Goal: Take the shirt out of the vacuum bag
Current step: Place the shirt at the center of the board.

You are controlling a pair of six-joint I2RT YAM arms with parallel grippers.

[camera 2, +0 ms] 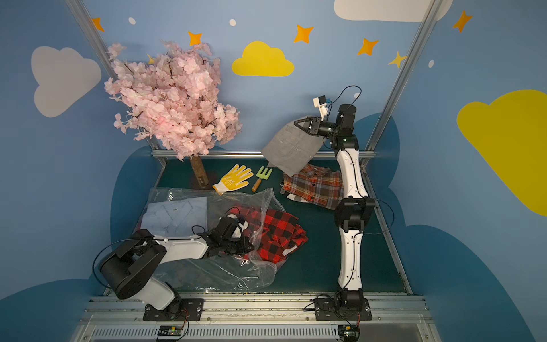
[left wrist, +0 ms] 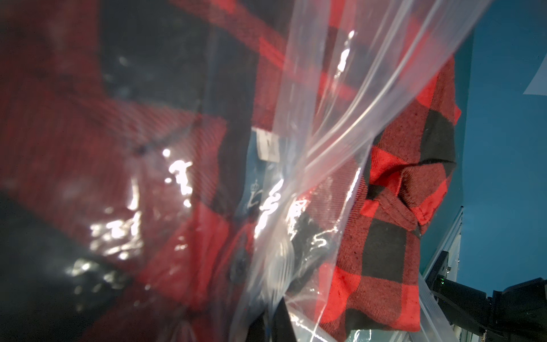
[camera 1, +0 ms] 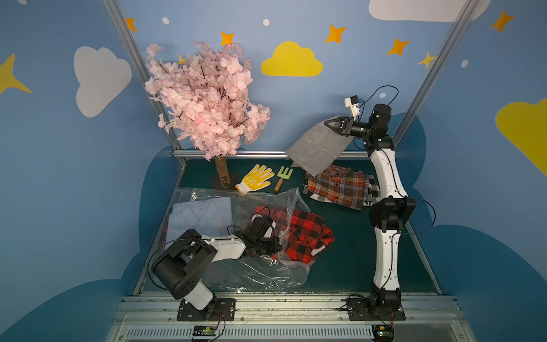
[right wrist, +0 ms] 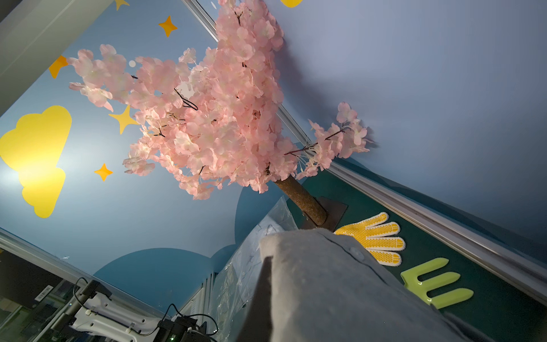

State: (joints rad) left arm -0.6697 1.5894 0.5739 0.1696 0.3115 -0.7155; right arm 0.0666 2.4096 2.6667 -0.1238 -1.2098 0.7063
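Note:
The clear vacuum bag [camera 1: 236,266] [camera 2: 207,272] lies crumpled at the front left of the table. A folded light blue shirt [camera 1: 201,216] sits deep inside it. A red-and-black checked shirt [camera 1: 307,234] [left wrist: 399,207] lies half out of the bag's mouth. My left gripper [camera 1: 270,247] [camera 2: 251,247] is shut on the bag's plastic [left wrist: 310,148] near the mouth. My right gripper [camera 1: 327,123] [camera 2: 296,122] is raised at the back right, shut on a corner of a grey shirt [camera 1: 319,148] [right wrist: 325,281] that hangs free of the bag; one finger [right wrist: 266,290] shows beside the cloth.
An orange-brown plaid shirt [camera 1: 340,186] lies on a small pile under the hanging grey shirt. A yellow glove [camera 1: 256,177] and a green hand fork [camera 1: 282,176] lie behind the bag. A pink blossom tree [camera 1: 207,97] stands at the back left by the metal rail [camera 1: 266,154].

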